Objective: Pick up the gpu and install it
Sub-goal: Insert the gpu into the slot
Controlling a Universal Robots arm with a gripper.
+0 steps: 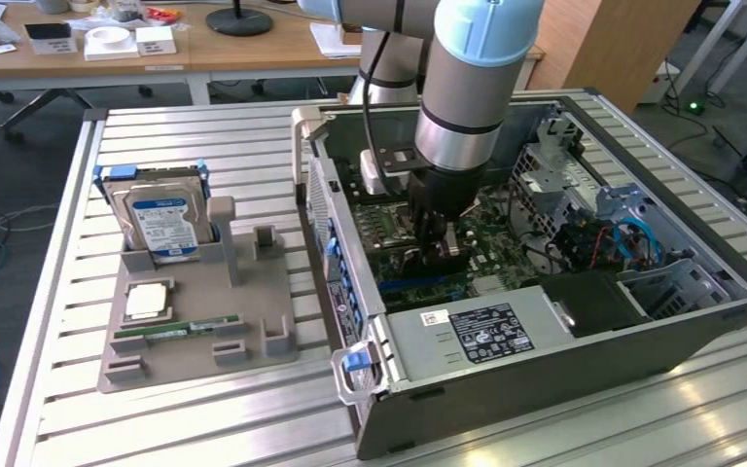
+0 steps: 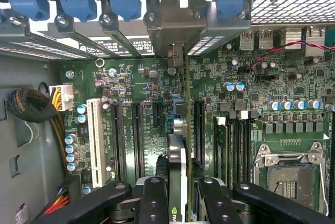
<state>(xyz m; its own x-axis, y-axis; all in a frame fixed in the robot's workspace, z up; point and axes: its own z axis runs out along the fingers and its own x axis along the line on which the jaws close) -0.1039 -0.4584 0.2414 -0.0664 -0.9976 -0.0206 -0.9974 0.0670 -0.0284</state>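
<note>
One gpu (image 2: 177,158) clamped edge-on between fingers (image 2: 155,199) over motherboard (image 2: 131,77), wrist view | exterior view: case (image 1: 543,370), hard drive (image 1: 160,219)

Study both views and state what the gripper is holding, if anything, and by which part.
The gripper holds the gpu, seen edge-on inside the computer case: one finger on each flat face, along its upper edge.
</note>
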